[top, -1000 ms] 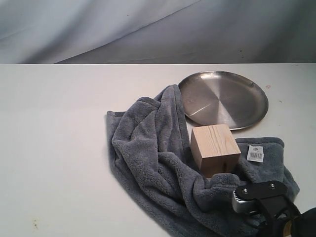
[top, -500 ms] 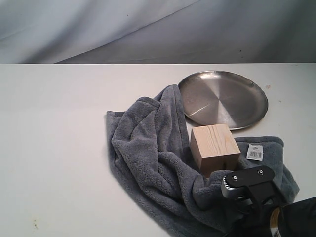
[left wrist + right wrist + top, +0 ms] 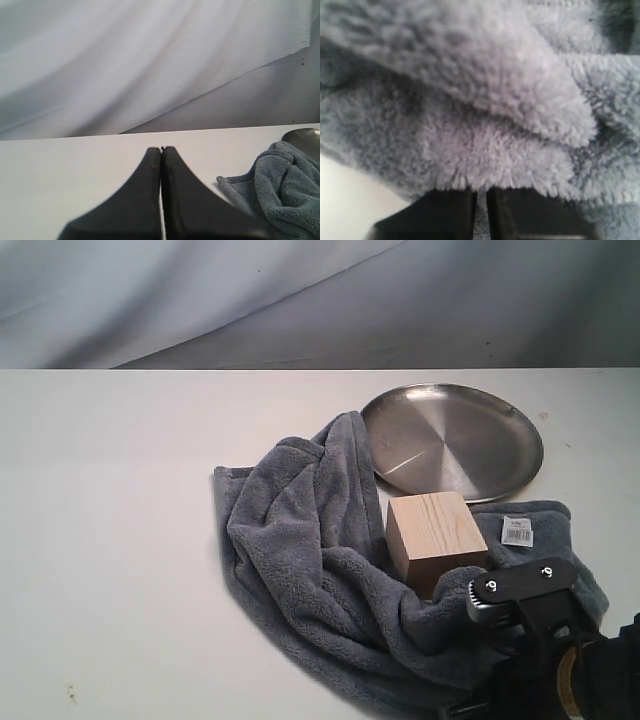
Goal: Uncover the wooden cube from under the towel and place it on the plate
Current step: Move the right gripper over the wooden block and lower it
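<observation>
The wooden cube [image 3: 435, 540] stands uncovered on the blue-grey towel [image 3: 300, 550], just in front of the silver plate [image 3: 452, 440]. Most of the towel is bunched to the cube's left, and its white label [image 3: 517, 532] lies to the cube's right. My right gripper [image 3: 480, 192] is shut on a fold of towel fleece [image 3: 470, 100]; its black wrist [image 3: 520, 592] sits over the towel's near right part, close in front of the cube. My left gripper [image 3: 161, 149] is shut and empty over bare table, with the towel's edge [image 3: 285, 185] and the plate's rim [image 3: 302, 135] off to one side.
The white table [image 3: 120, 540] stretches to the left of the towel. A grey-white cloth backdrop [image 3: 300, 300] hangs behind the table's far edge. The plate holds nothing.
My right arm has shifted toward the cube. The towel's right part with the label has slid toward the plate. The cube has not moved.
</observation>
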{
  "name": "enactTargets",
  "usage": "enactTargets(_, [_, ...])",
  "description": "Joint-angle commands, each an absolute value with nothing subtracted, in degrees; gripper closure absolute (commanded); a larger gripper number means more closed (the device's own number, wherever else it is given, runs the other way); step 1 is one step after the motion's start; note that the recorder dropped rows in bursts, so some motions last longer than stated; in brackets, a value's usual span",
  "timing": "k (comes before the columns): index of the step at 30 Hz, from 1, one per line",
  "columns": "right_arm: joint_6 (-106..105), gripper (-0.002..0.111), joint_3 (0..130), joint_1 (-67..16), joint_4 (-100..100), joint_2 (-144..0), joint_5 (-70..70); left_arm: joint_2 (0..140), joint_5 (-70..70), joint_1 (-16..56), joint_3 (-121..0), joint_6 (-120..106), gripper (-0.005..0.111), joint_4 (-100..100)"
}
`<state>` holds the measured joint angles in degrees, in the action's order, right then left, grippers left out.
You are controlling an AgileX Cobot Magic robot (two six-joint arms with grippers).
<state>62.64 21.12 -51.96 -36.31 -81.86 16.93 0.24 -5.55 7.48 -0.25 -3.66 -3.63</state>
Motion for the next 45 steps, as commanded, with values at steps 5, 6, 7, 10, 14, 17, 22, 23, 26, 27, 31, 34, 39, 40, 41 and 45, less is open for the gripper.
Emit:
enactTargets(5, [73.95,0.102,21.13,-51.88,-49.54,-81.79,17.07,0.0,-4.94,7.36,0.0,-3.54,0.107,-3.77])
enactTargets(6, [74.23,0.102,21.13,-51.88,-50.71,-81.79,17.07,0.0,-4.94,7.36,0.0,-3.54,0.107,-3.77])
enactTargets(7, [75.32,0.102,21.13,-51.88,-51.71,-81.79,17.07,0.0,-4.94,7.36,0.0,-3.54,0.107,-3.77])
enactTargets(10, [78.83,0.102,21.13,-51.88,-55.24,-81.79,14.73,0.0,-4.94,7.36,0.0,-3.54,0.107,-3.77])
enactTargets(14, [78.93,0.102,21.13,-52.01,-53.52,-78.69,7.78,0.0,-4.94,7.36,0.0,-3.54,0.107,-3.77])
enactTargets(17, [79.5,0.102,21.13,-52.01,-53.34,-74.07,9.82,0.0,-4.94,7.36,0.0,-3.54,0.107,-3.77])
enactTargets(22, [79.5,0.093,21.13,-52.01,-53.34,-67.2,9.07,0.0,-4.94,7.36,0.0,-3.54,0.107,-3.77])
enactTargets(23, [79.5,0.09,21.13,-52.01,-53.34,-66.24,6.78,0.0,-4.94,7.36,0.0,-3.54,0.107,-3.77])
enactTargets(26, [79.5,0.078,21.24,-52.01,-53.53,-62.47,1.02,0.0,-4.94,7.36,0.0,-3.54,0.107,-3.77])
enactTargets(27, [78.38,0.072,21.48,-52.01,-53.69,-61.36,3.64,0.0,-4.94,7.36,0.0,-3.54,0.107,-3.77])
enactTargets(31, [77.17,0.049,26.34,-52.01,-63.07,-61.12,17.61,0.0,-4.94,7.36,0.0,-3.54,0.107,-3.77])
enactTargets(34, [81.36,0.04,32.77,-52.01,-68.68,-64.63,26.59,0.0,-4.94,7.36,0.0,-3.54,0.107,-3.77])
enactTargets(39, [81.49,0.027,40.67,-52.01,-68.45,-75.88,30.7,0.0,-4.94,7.36,0.0,-3.54,0.107,-3.77])
enactTargets(40, [81.49,0.026,41.62,-52.01,-68.45,-77.48,30.97,0.0,-4.94,7.36,0.0,-3.54,0.107,-3.77])
enactTargets(41, [81.49,0.024,42.87,-52.01,-68.31,-79.77,31.21,0.0,-4.94,7.36,0.0,-3.54,0.107,-3.77])
enactTargets(45, [82.92,0.024,44.08,-52.01,-67.96,-82.33,30.01,0.0,-4.94,7.36,0.0,-3.54,0.107,-3.77])
